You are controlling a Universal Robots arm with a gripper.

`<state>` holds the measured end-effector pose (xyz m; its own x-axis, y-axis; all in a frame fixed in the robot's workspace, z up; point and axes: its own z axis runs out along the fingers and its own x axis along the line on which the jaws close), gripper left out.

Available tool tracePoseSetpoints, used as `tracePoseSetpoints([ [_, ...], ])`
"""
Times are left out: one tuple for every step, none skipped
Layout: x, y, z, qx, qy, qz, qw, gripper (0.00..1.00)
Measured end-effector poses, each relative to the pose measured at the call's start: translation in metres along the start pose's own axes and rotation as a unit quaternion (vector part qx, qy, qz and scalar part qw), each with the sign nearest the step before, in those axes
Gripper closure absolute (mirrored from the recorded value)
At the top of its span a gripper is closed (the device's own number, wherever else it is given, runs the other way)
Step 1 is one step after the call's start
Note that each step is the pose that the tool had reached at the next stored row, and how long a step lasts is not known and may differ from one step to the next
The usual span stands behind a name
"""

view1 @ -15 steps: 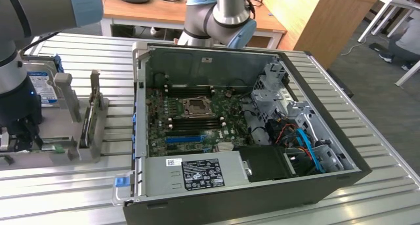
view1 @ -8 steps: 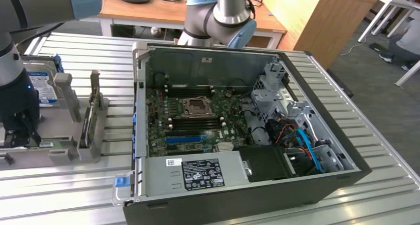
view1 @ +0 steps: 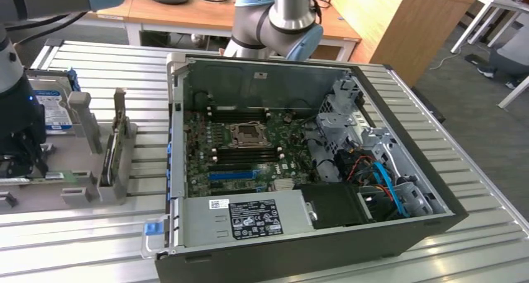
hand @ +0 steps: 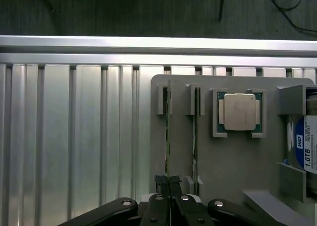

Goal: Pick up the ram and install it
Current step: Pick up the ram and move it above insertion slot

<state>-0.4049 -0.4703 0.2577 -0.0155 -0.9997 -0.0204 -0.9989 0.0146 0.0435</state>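
Black gripper (hand: 169, 179) jaws clenched on thin green ram stick (hand: 168, 132), standing edge-up in grey slotted holder (hand: 233, 161), exterior view's lower left.

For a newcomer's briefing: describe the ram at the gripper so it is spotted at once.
Find the grey holder tray on the ribbed metal table. Two thin green sticks stand on edge beside the square processor. The ram is the one farther from the processor, pinched by the gripper.

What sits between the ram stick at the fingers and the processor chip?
A second ram stick, on edge in its own slot of the gray holder, stands between the first ram stick and the processor chip, seen in the wrist view.
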Motion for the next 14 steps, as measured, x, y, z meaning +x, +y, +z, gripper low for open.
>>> tracePoseSetpoints([
  [0.000,0.0001,-0.0022,0.0000,0.0000,0.000,1.0000,0.89],
  [0.000,0.0002,-0.0044,0.0000,0.0000,0.000,1.0000,0.89],
  [0.000,0.0003,-0.0066,0.0000,0.0001,0.000,1.0000,0.89],
  [0.000,0.0004,-0.0087,0.0000,0.0000,0.000,1.0000,0.89],
  [0.000,0.0005,-0.0107,0.0000,0.0000,0.000,1.0000,0.89],
  [0.000,0.0005,-0.0122,0.0000,0.0000,0.000,1.0000,0.89],
  [0.000,0.0006,-0.0137,0.0000,0.0000,0.000,1.0000,0.89],
  [0.000,0.0007,-0.0155,0.0000,0.0000,0.000,1.0000,0.89],
  [0.000,0.0008,-0.0174,0.0000,0.0000,0.000,1.0000,0.89],
  [0.000,0.0008,-0.0189,0.0000,0.0000,0.000,1.0000,0.89],
  [0.000,0.0009,-0.0203,0.0000,0.0000,0.000,1.0000,0.89],
  [0.000,0.0010,-0.0218,0.0000,0.0000,0.000,1.0000,0.89],
  [0.000,0.0010,-0.0236,0.0000,0.0000,0.000,1.0000,0.89],
  [-0.001,0.0011,-0.0250,0.0000,0.0000,0.000,1.0000,0.89],
])
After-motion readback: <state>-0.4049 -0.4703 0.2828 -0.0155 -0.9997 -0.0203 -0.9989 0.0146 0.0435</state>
